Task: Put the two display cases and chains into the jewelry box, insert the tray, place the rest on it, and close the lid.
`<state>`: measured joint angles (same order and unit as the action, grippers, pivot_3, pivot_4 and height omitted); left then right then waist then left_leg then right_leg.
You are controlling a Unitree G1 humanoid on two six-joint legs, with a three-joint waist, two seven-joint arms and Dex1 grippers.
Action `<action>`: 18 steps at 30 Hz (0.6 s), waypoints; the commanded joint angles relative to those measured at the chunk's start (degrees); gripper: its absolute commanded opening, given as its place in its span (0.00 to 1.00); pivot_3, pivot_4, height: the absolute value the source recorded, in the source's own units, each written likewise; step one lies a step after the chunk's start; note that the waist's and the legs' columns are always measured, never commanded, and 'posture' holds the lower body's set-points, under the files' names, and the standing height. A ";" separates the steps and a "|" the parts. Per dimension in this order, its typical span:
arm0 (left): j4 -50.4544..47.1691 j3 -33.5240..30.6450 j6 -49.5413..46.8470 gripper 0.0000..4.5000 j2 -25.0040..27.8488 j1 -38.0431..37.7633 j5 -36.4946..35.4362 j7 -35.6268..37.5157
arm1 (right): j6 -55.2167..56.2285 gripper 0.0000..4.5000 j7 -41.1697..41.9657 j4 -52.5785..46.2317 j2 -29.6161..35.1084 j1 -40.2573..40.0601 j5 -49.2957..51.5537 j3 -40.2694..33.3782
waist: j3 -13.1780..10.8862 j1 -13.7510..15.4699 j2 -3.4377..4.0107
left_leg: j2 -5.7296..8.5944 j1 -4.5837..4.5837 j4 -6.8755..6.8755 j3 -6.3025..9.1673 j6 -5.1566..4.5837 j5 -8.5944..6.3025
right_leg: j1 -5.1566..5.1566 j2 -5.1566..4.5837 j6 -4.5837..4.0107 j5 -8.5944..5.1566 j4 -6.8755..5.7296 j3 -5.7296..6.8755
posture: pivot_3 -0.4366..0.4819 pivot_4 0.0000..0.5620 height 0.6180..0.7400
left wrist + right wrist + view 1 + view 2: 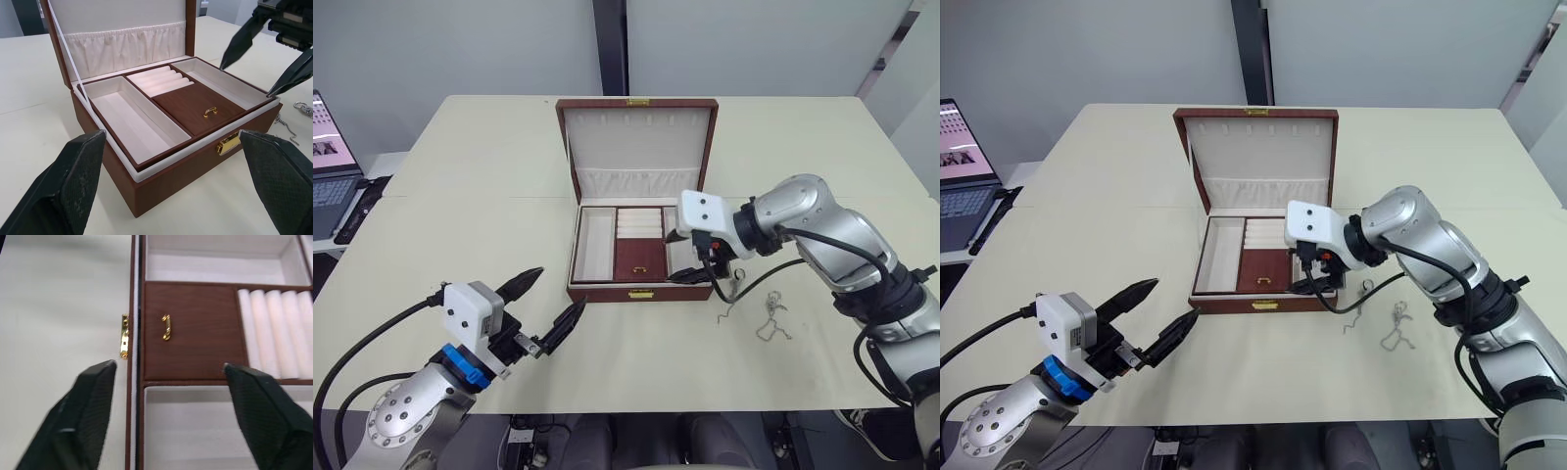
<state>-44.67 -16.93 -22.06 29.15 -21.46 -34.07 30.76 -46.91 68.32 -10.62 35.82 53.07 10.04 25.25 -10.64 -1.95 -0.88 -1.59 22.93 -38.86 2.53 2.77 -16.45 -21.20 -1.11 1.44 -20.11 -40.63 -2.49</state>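
The jewelry box point(641, 292) stands open mid-table, its lid point(636, 137) upright at the back. The tray point(597, 243) sits inside it, with the ring-roll and brown centre flap point(195, 105) showing. My right gripper point(691, 265) hovers open just above the tray's right compartment near the box's front wall, nothing between its fingers. Two thin silver chains point(771, 321) lie on the table right of the box, one point(729, 304) close to its corner. My left gripper point(560, 288) is open and empty, left of the box's front. The two display cases are out of view.
A laptop point(328, 166) sits on a side surface beyond the table's left edge. The right arm's black cable point(759, 282) loops over the table between the box and the chains. The near table edge lies just behind my left gripper.
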 commanded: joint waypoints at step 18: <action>0.08 -0.87 0.29 1.00 1.41 1.97 -0.66 0.80 | 30.06 0.11 -7.55 22.90 -15.86 -11.59 1.17 -10.35 | 0.02 -0.29 -0.03 | -0.03 -0.03 0.02 -0.08 0.01 0.00 | -0.04 0.03 0.00 0.00 -0.08 0.00 | 0.48 0.27 1.00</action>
<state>-43.94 -16.91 -22.07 30.03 -19.59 -34.07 31.49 -18.22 60.84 12.66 19.87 41.48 11.88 14.81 -10.63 -2.24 -0.91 -1.63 22.90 -38.84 2.46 2.78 -16.45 -21.24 -1.07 1.44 -20.11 -40.71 -2.49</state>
